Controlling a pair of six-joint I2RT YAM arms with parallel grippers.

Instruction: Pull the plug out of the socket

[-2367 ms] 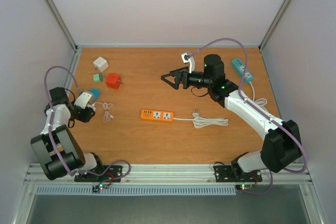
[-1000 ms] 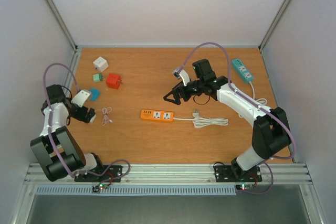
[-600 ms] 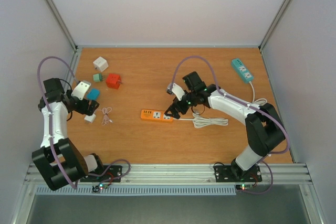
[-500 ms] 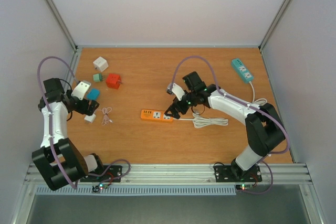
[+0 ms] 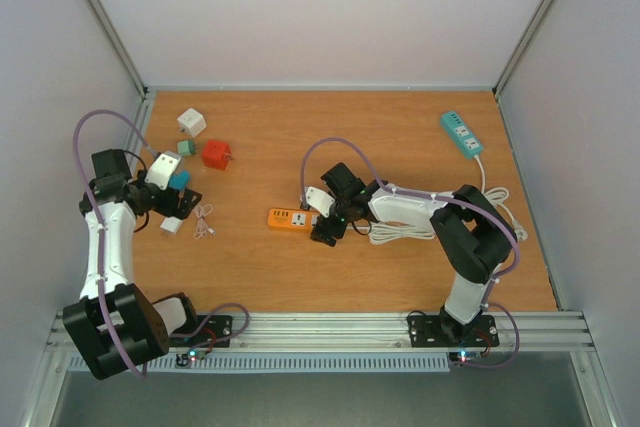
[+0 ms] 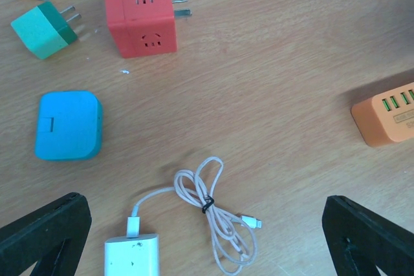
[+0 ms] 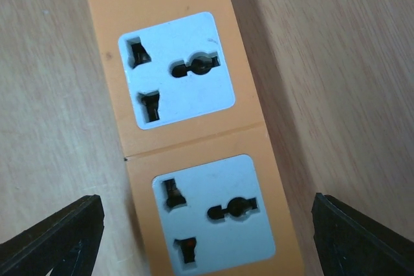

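The power strip (image 5: 285, 218) lies mid-table, its coiled cord (image 5: 400, 234) to its right, a cube adapter (image 5: 213, 154) behind, leftward.

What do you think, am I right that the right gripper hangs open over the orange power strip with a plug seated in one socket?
Not quite: the right gripper hangs open over the orange power strip, but the right wrist view shows both sockets empty, with no plug seated.

A lab test cell: white panels (image 5: 300, 17), aluminium rails (image 5: 330, 325), wooden tabletop (image 5: 290, 132).
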